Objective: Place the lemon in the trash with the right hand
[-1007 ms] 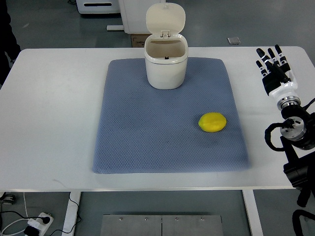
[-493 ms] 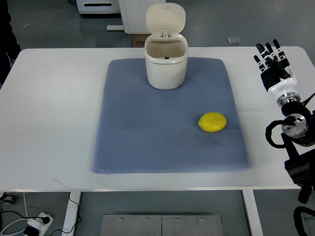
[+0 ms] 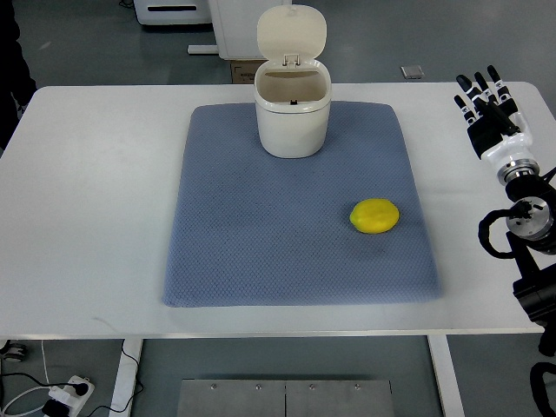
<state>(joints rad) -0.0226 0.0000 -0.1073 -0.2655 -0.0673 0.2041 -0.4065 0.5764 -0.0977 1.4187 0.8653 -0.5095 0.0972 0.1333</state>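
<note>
A yellow lemon (image 3: 375, 216) lies on the blue mat (image 3: 261, 234), toward its right side. A cream trash bin (image 3: 292, 109) stands at the mat's far edge with its lid flipped up and its mouth uncovered. My right hand (image 3: 486, 102) hovers over the table's right end, well to the right of the lemon and further back. Its black-and-white fingers are stretched out and hold nothing. The left arm does not show.
The white table (image 3: 95, 200) carries the mat. Its right edge runs just past my right arm (image 3: 526, 217). Beyond the far edge stand a white cabinet and a cardboard box (image 3: 241, 69) on the floor.
My right hand has risen slightly. The lemon and bin have stayed put.
</note>
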